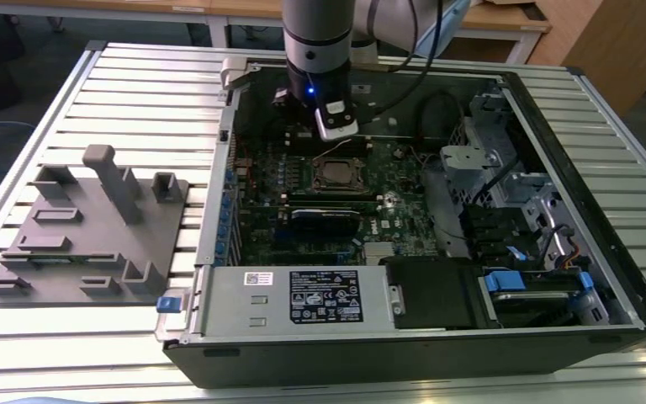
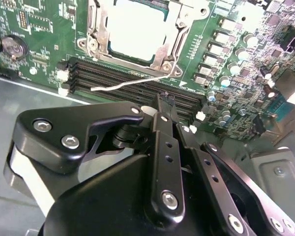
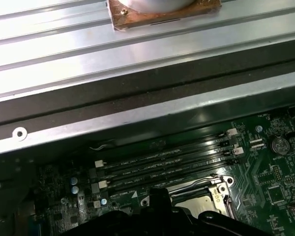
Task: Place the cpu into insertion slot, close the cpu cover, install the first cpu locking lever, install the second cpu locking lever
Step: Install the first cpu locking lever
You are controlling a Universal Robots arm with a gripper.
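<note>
The end effector (image 2: 162,101) is nearest in the second wrist view, its black linkage folded close and its tips pressed together with nothing visible between them. Just ahead of its tip run the memory slots (image 2: 108,73), and across them lies the thin wire locking lever (image 2: 124,86), its free end clear of any catch. Beyond the lever, the cpu (image 2: 137,27) sits in the insertion slot (image 2: 173,30), with the cpu cover (image 2: 96,37) framing it, apparently lowered. The lever is probably light, springy and slick, pushing back when pressed; its bent free end looks the surest hold. The cpu is light, rigid and fragile, fit for edge contact only.
</note>
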